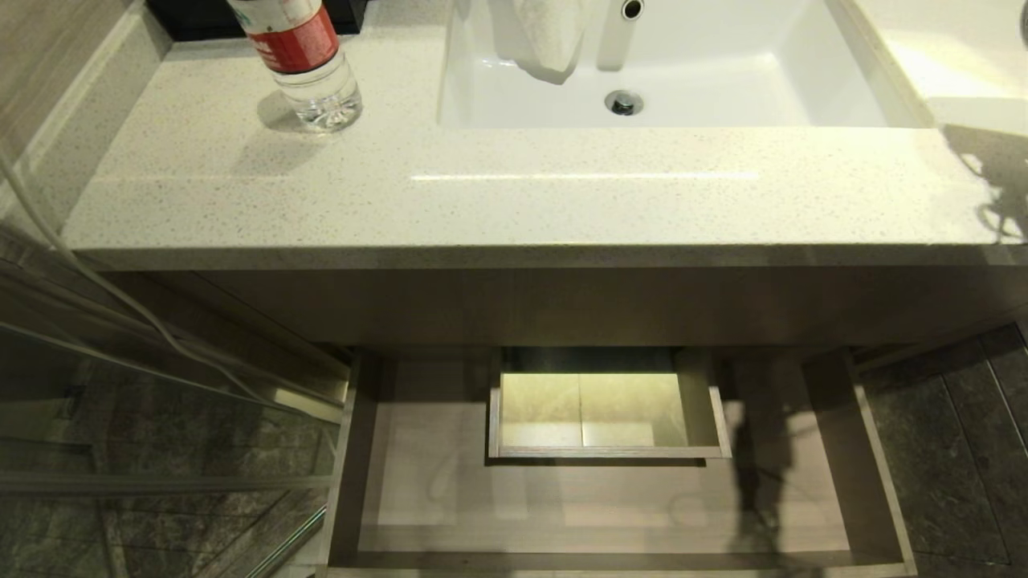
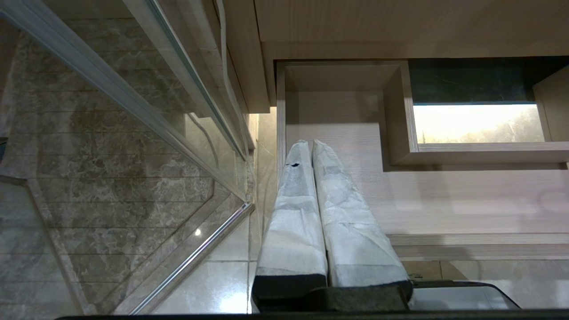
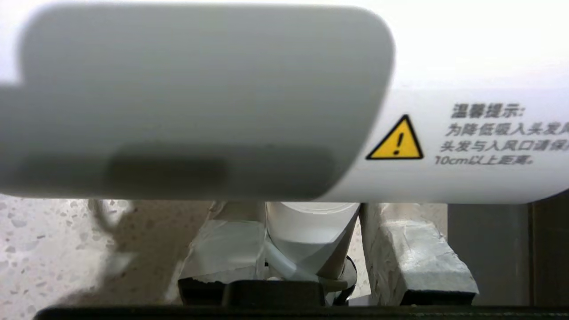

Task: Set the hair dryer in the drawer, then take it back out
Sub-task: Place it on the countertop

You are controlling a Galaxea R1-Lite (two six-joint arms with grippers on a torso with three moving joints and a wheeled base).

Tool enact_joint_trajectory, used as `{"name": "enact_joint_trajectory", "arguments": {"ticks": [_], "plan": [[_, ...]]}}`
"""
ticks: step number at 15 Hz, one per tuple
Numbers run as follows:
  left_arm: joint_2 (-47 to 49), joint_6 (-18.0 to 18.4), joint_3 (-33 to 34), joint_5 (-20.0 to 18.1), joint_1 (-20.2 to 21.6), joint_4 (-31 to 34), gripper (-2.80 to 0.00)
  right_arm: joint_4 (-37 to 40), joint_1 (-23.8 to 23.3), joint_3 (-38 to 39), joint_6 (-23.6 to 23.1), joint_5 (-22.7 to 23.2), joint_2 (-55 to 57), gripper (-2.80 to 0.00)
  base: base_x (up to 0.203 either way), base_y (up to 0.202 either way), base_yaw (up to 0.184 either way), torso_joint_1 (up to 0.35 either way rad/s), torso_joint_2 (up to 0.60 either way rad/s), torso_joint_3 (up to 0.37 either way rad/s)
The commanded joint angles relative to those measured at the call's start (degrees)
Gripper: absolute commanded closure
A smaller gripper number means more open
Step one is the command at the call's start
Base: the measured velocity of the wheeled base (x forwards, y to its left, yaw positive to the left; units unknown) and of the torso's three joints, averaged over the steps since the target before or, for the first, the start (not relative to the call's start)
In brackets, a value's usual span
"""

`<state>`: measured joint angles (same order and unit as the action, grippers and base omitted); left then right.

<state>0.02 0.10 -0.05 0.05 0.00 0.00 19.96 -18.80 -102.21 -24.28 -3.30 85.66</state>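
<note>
The drawer (image 1: 562,498) stands pulled out under the vanity, light wood-grain, with a boxed cut-out (image 1: 602,409) mid-back and nothing lying in it. The white hair dryer (image 3: 444,133) shows only in the right wrist view, its barrel bearing a yellow warning triangle. My right gripper (image 3: 311,213) is shut on its handle (image 3: 306,226), over the speckled countertop (image 3: 44,249). Neither arm appears in the head view. My left gripper (image 2: 311,144) is shut on nothing and hangs by the left front corner of the drawer (image 2: 444,200).
On the countertop (image 1: 482,201) stands a water bottle (image 1: 305,64) at the back left, beside the white sink (image 1: 803,88) with its faucet (image 1: 618,32). A glass shower panel (image 1: 161,433) and a white cord (image 1: 120,297) lie left of the drawer. Dark floor tiles (image 1: 948,449) are on the right.
</note>
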Motion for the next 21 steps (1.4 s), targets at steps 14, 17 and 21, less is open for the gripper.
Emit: {"name": "enact_joint_trajectory", "arguments": {"ticks": [14,17,21], "plan": [[0.0,0.0,0.0,0.0,0.0,0.0,0.00,4.4,0.1,-7.4,-0.2,0.1,11.4,0.00,0.000,0.000,0.000,0.000,0.00,0.000],[0.0,0.0,0.0,0.0,0.0,0.0,0.00,4.0,0.3,-8.8,-0.2,0.1,13.0,0.00,0.000,0.000,0.000,0.000,0.00,0.000],[0.0,0.0,0.0,0.0,0.0,0.0,0.00,4.1,0.3,-8.8,-0.2,0.1,12.9,0.00,0.000,0.000,0.000,0.000,0.00,0.000]]}}
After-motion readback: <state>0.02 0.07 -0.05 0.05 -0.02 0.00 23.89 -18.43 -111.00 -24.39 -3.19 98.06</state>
